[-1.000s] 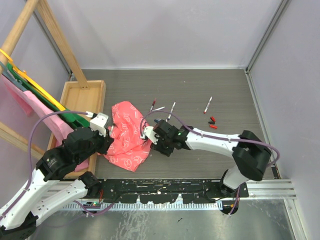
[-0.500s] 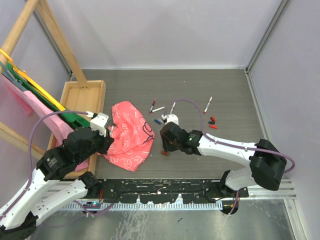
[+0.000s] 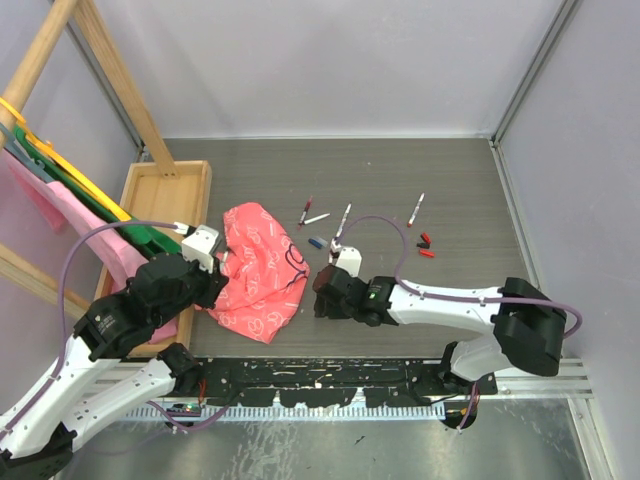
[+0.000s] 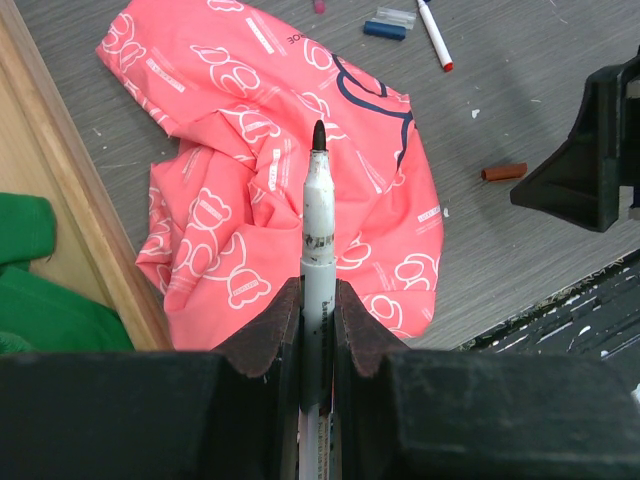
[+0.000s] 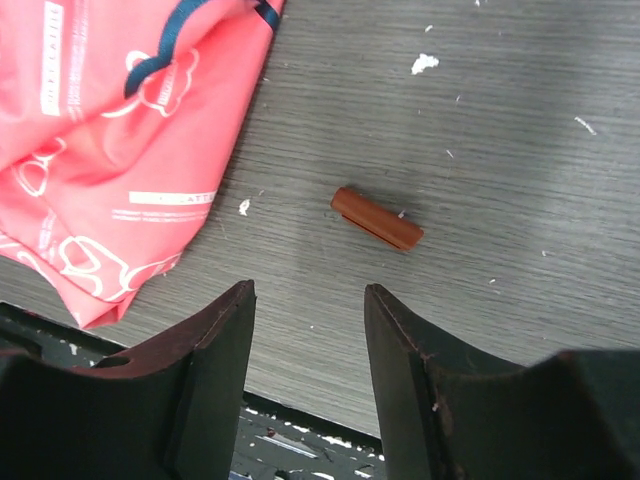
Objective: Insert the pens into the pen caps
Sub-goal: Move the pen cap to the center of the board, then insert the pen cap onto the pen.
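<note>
Right gripper (image 5: 307, 295) shifted, fingers parted above brown-red cap (image 5: 377, 218); left gripper (image 4: 318, 292) clamping black-tipped white pen (image 4: 318, 205)

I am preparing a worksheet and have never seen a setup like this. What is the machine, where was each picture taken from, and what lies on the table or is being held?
These are two robot arms bolted at the table's near edge, each ending in a two-finger gripper. The wide picture looks down from above: left arm, right arm. The other two come from cameras on the wrists, looking past each arm's own fingers. On the grey table lie a pink patterned cloth, loose pens and small caps. The left gripper is shut on a white pen with a dark tip. The right gripper is open and empty, with a dark red cap on the table just ahead of it.
</note>
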You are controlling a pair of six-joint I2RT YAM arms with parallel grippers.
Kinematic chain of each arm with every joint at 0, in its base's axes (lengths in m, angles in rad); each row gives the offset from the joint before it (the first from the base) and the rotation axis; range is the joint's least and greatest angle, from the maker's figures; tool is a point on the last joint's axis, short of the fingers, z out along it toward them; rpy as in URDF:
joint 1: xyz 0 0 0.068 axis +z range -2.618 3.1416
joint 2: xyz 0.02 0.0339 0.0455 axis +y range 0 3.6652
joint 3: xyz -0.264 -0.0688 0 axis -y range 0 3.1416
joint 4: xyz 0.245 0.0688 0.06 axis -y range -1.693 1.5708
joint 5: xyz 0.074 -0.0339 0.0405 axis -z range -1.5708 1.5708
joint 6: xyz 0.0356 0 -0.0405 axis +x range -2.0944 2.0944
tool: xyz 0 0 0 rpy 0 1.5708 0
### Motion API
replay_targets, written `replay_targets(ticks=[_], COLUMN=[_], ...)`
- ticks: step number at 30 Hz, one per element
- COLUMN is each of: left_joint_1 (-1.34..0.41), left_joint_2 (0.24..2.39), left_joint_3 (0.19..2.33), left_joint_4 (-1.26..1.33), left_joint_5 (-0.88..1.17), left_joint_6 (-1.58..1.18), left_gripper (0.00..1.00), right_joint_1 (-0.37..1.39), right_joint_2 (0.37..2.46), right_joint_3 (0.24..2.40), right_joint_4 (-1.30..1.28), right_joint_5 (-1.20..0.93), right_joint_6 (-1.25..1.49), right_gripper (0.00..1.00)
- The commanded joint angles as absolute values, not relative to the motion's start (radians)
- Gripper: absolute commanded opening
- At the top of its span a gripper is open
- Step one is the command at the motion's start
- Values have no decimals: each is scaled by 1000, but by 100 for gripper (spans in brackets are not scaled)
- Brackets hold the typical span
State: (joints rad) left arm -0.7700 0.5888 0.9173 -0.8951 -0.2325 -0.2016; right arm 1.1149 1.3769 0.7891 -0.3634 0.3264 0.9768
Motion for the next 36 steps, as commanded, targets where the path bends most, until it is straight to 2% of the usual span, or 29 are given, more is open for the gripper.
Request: replay_targets(ticks=[1, 10, 36], left_joint_1=[-766, -766, -767], left_joint_2=[588, 590, 591], left_joint_3=[919, 919, 919], left_joint_4=[-865, -865, -865], left_joint_5=[-238, -238, -233], left_joint_6=[-204, -203, -204], left_gripper=[0, 0, 0], right_joint_1=[1121, 1123, 1085], right_joint_2=[1404, 1452, 1530], right_joint_3=[801, 803, 793], right_joint_4=[-328, -313, -293], right_joint_5=[328, 319, 326], right_joint_6=[1026, 1036, 1030], right_gripper=[54, 66, 66])
